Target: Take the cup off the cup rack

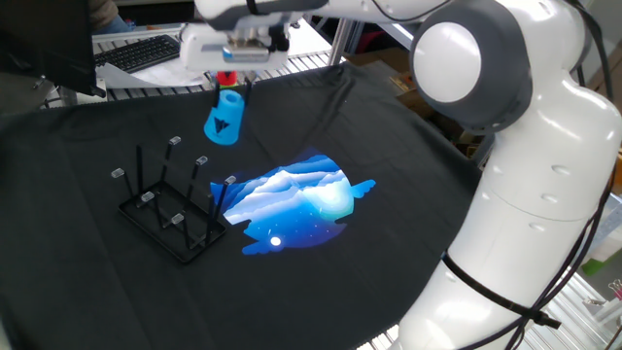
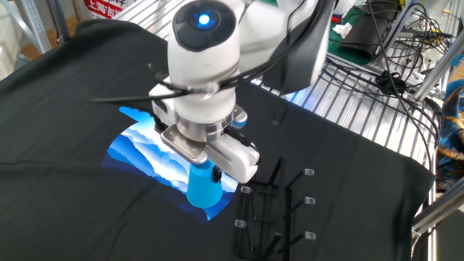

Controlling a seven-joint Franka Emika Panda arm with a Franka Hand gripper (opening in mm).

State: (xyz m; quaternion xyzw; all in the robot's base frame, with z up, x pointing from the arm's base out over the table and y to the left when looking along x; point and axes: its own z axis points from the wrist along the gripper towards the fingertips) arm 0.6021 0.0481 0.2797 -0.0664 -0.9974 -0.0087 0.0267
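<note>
The sky-blue cup (image 1: 223, 117) hangs in my gripper (image 1: 227, 89), held by its upper end and tilted, well above the black cloth. It is up and to the right of the black wire cup rack (image 1: 173, 206), clear of the pegs. In the other fixed view the cup (image 2: 203, 185) hangs below my wrist, left of the rack (image 2: 279, 205). The fingers are shut on the cup. No cup sits on any peg.
A blue and white wave picture (image 1: 296, 201) lies on the black cloth (image 1: 87, 282) right of the rack. A keyboard (image 1: 136, 51) and metal grid shelving lie beyond the far edge. The arm's big white body (image 1: 525, 194) fills the right side.
</note>
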